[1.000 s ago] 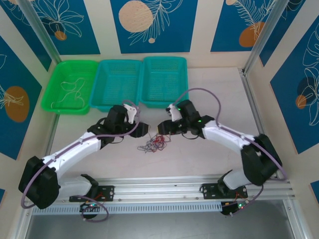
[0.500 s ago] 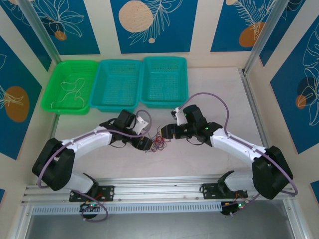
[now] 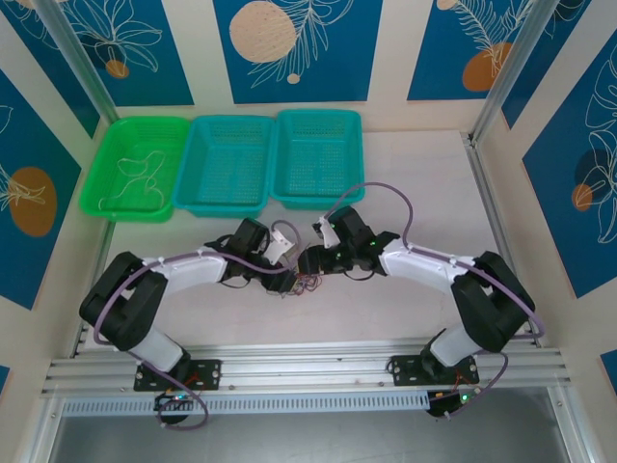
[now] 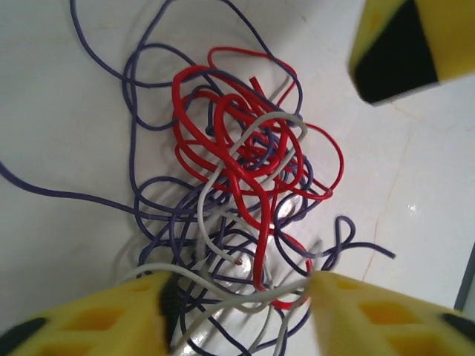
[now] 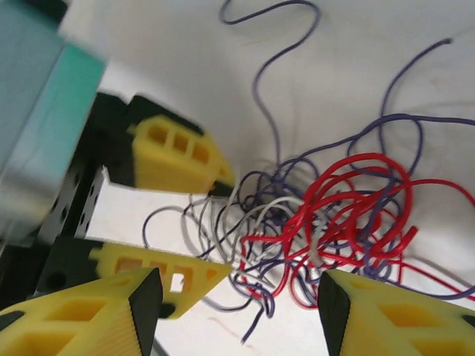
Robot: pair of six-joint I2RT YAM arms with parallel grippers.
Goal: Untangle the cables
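Note:
The cables (image 3: 301, 283) lie in one small tangle on the white table between the two arms. The left wrist view has a red cable (image 4: 245, 148) looped over dark purple strands (image 4: 148, 200) and a whitish one (image 4: 211, 215). My left gripper (image 4: 237, 315) is down on the tangle's edge, jaws apart, with whitish and purple strands crossing the gap. My right gripper (image 5: 237, 319) hangs open just above the tangle, red loops (image 5: 356, 215) below it. The left gripper's yellow fingers (image 5: 178, 156) appear in the right wrist view, and both grippers nearly meet (image 3: 287, 280) (image 3: 310, 262).
Three baskets line the far edge: a green one (image 3: 145, 122) at the left holding a thin pale wire (image 3: 140, 174), and two teal ones (image 3: 231, 121) (image 3: 318, 114). A metal rail (image 3: 308, 367) runs along the near edge. Upright posts stand at the back corners.
Both arms have swung inward and down onto the tangle. The left gripper's jaws have narrowed around strands at the tangle's edge. The right gripper now sits closer to the left one.

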